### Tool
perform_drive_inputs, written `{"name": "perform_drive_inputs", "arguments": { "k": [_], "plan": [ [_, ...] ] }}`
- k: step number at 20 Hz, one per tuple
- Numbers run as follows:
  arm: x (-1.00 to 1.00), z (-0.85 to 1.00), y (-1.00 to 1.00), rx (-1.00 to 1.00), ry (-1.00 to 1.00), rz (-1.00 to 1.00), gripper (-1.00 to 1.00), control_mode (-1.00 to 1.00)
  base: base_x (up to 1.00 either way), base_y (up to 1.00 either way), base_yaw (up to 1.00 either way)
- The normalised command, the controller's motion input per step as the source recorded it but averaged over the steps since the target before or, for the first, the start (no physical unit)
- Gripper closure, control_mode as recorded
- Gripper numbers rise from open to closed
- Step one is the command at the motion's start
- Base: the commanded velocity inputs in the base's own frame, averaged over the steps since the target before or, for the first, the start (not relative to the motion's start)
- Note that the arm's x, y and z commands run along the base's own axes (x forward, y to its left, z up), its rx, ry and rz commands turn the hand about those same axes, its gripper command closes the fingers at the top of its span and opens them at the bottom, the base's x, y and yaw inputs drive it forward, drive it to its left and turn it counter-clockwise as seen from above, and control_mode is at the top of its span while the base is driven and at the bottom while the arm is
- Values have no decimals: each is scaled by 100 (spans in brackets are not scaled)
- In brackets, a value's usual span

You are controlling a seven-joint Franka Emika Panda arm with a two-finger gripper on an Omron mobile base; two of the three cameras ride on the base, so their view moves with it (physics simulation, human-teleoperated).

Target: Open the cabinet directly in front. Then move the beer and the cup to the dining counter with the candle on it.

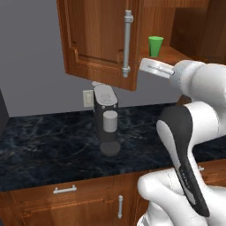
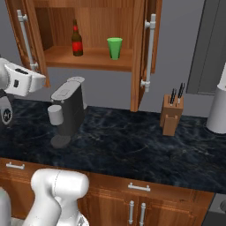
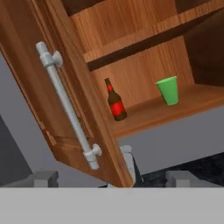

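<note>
Fingers (image 3: 111,179) apart, empty, just off left door handle (image 3: 68,105). Cabinet (image 2: 88,39) open, both doors swung out. Beer (image 2: 77,39) and cup (image 2: 114,47) upright on lower shelf, apart. Risk: reaching in, arm clips left door edge, or fingers knock narrow bottle over before closing. Coffee machine (image 2: 68,110) on counter (image 2: 132,145) below.

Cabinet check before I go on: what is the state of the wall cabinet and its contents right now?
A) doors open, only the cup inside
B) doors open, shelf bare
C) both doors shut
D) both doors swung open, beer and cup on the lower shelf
D: both doors of the cabinet stand swung out, and the beer and the cup stand apart on its lower shelf.
</note>
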Motion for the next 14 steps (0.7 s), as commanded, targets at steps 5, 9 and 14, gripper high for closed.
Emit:
{"name": "perform_drive_inputs", "arguments": {
  "k": [5, 9, 14],
  "plan": [
    [0, 1, -66, 10, 0, 30, -100, -100, 0, 0, 0],
    [36, 0, -12, 1, 0, 18, -100, -100, 0, 0, 0],
    [61, 0, 0, 0, 0, 9, -100, -100, 0, 0, 0]
  ]
}}
